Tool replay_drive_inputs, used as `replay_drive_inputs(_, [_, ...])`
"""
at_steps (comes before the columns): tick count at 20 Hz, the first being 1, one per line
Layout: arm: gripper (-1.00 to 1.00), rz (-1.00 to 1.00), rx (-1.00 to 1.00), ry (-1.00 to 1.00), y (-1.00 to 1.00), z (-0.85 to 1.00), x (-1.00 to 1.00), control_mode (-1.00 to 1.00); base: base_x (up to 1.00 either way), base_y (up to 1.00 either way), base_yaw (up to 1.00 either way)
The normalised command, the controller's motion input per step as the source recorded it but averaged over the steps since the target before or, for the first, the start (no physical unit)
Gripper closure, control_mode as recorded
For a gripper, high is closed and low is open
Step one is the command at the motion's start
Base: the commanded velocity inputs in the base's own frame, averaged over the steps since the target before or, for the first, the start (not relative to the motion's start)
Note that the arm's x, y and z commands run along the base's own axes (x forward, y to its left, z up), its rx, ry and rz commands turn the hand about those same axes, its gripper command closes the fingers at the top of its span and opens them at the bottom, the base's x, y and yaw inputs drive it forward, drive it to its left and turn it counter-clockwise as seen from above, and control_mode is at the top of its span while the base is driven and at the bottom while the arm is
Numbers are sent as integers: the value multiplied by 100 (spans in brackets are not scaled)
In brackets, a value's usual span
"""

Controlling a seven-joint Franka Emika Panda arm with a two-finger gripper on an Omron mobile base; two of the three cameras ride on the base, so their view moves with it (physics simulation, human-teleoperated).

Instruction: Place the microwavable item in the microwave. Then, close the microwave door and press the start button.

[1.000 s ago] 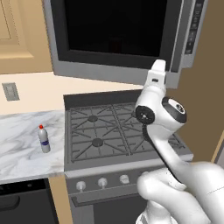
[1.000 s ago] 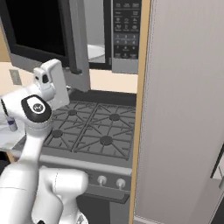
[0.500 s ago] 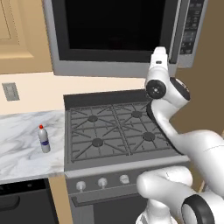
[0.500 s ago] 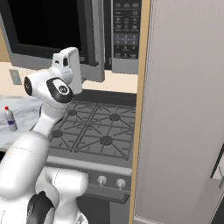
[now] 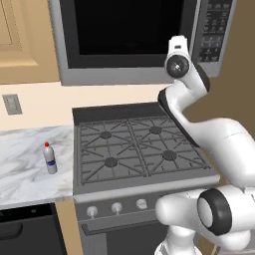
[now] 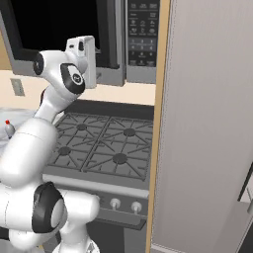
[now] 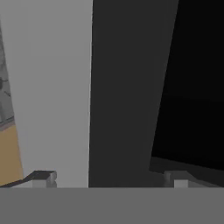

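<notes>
The microwave door (image 5: 129,35) is a wide grey frame around a large black glass window, with a vertical bar handle (image 6: 119,34) at its right edge. It sits above the stove (image 5: 139,149) and looks shut or very nearly so. I can't see through the dark glass, so I can't tell what is inside. I expect the door to be stiff and light on its hinge, and the glass slick, so I would push on the frame or handle rather than the window. My claw (image 7: 109,179) is raised close to that right edge, fingers spread wide and holding nothing. Just right of the handle is the dark keypad (image 5: 215,27), whose small buttons probably need a firm single-finger press. A small pale bottle (image 5: 49,158) stands on the marble desk (image 5: 20,174), left of the stove.
</notes>
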Motion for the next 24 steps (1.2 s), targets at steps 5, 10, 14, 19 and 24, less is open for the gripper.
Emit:
replay_drive_inputs(5, [-100, 1, 0, 0, 0, -4, 32, -100, 0, 0, 0])
replay_drive_inputs(10, [-100, 2, 0, 0, 0, -18, 57, -100, 0, 0, 0])
replay_drive_inputs(14, [-100, 3, 0, 1, 0, -42, 64, -100, 0, 0, 0])
replay_drive_inputs(19, [-100, 4, 0, 1, 0, -37, 35, -100, 0, 0, 0])
replay_drive_inputs(24, [-100, 6, 0, 0, 0, -2, -59, -100, 0, 0, 0])
